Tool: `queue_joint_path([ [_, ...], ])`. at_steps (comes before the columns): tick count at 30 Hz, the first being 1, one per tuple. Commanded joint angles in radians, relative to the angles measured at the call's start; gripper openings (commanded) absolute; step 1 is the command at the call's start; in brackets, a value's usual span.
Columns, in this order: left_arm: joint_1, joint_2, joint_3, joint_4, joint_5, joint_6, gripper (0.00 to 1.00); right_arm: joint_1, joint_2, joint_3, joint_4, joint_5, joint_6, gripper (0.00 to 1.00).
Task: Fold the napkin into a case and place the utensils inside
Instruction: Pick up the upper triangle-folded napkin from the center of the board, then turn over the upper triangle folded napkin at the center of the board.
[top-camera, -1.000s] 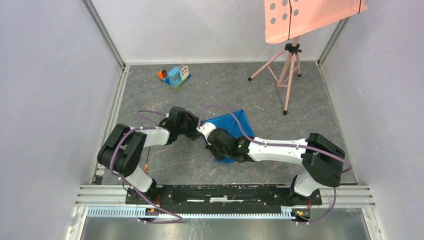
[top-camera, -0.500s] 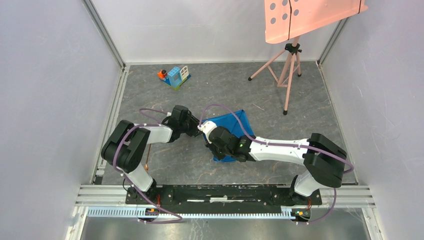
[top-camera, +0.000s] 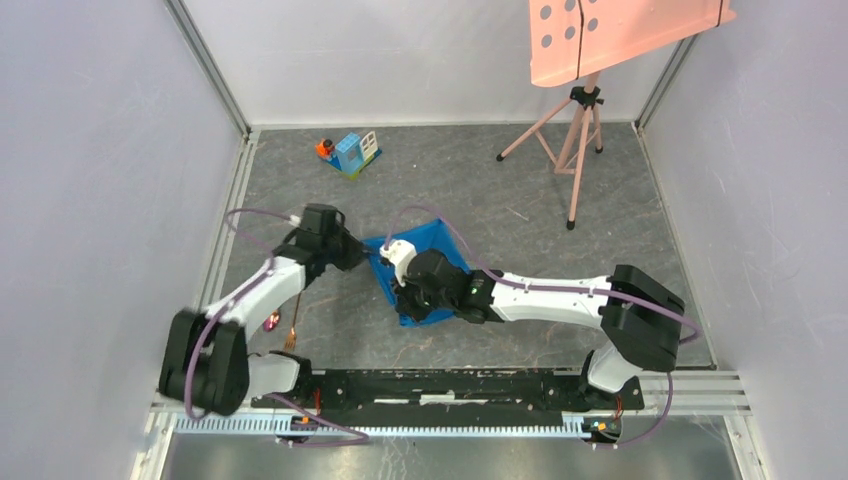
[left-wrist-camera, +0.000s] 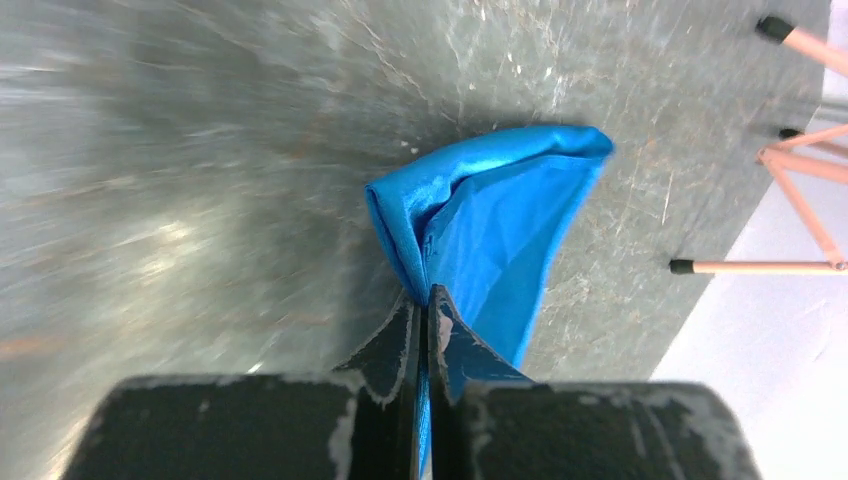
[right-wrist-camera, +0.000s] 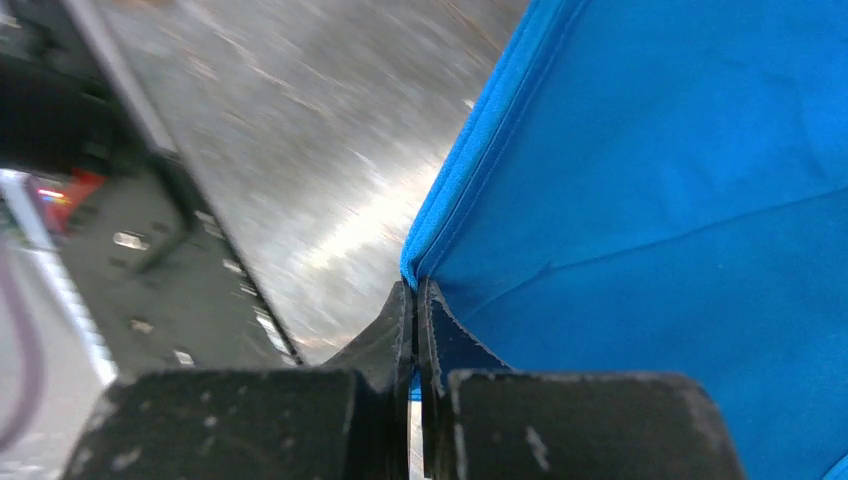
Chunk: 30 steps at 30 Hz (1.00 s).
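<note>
The bright blue cloth napkin, lifted above the grey surface, is pinched in tightly closed left jaws and right jaws; folding is judged unfinished. The golden-copper metal utensils are seen apart, not yet inserted.

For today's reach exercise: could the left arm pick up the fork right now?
Probably not: the left tool is shut on the napkin. The fork lies close by, seemingly unblocked.

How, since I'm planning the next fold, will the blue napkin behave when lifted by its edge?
Probably floppy: the napkin buckles and folds over itself ahead of the left hand. Likely light: the right hand holds it by just a pinched edge. Its satiny sheen suggests it could slip.
</note>
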Motion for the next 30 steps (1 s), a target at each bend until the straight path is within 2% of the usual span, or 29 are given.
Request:
queue_joint_path([
  [1,0.123,-0.318,0.115,-0.456,-0.167,0.182,0.02,0.074,0.060,0.114,0.208,-0.259,0.125,0.00],
  [4,0.148,-0.463,0.323,-0.782,-0.377,0.282,0.02,0.098,0.096,0.139,0.466,-0.422,0.285,0.00],
  [6,0.148,-0.504,0.445,-0.889,-0.464,0.341,0.02,0.096,0.113,0.120,0.697,-0.523,0.461,0.00],
  [8,0.146,-0.491,0.556,-0.948,-0.478,0.389,0.02,0.090,0.135,0.106,0.895,-0.567,0.573,0.00],
  [11,0.084,-0.387,0.632,-0.966,-0.513,0.422,0.02,0.056,0.179,0.034,1.177,-0.616,0.783,0.00],
  [14,-0.097,-0.228,0.648,-0.894,-0.650,0.433,0.02,-0.001,0.232,-0.092,1.417,-0.643,0.927,0.00],
  [16,-0.163,-0.087,0.663,-0.831,-0.674,0.449,0.02,-0.046,0.250,-0.198,1.534,-0.648,0.979,0.00],
  [20,-0.229,0.236,0.771,-0.743,-0.673,0.486,0.02,-0.166,0.268,-0.396,1.638,-0.701,0.964,0.00],
  [22,-0.264,0.387,0.840,-0.711,-0.701,0.496,0.02,-0.224,0.271,-0.474,1.620,-0.743,0.913,0.00],
  [25,-0.308,0.522,0.916,-0.637,-0.644,0.520,0.02,-0.292,0.264,-0.576,1.623,-0.796,0.861,0.00],
  [30,-0.348,0.657,0.980,-0.537,-0.494,0.508,0.02,-0.399,0.226,-0.697,1.502,-0.823,0.740,0.00],
])
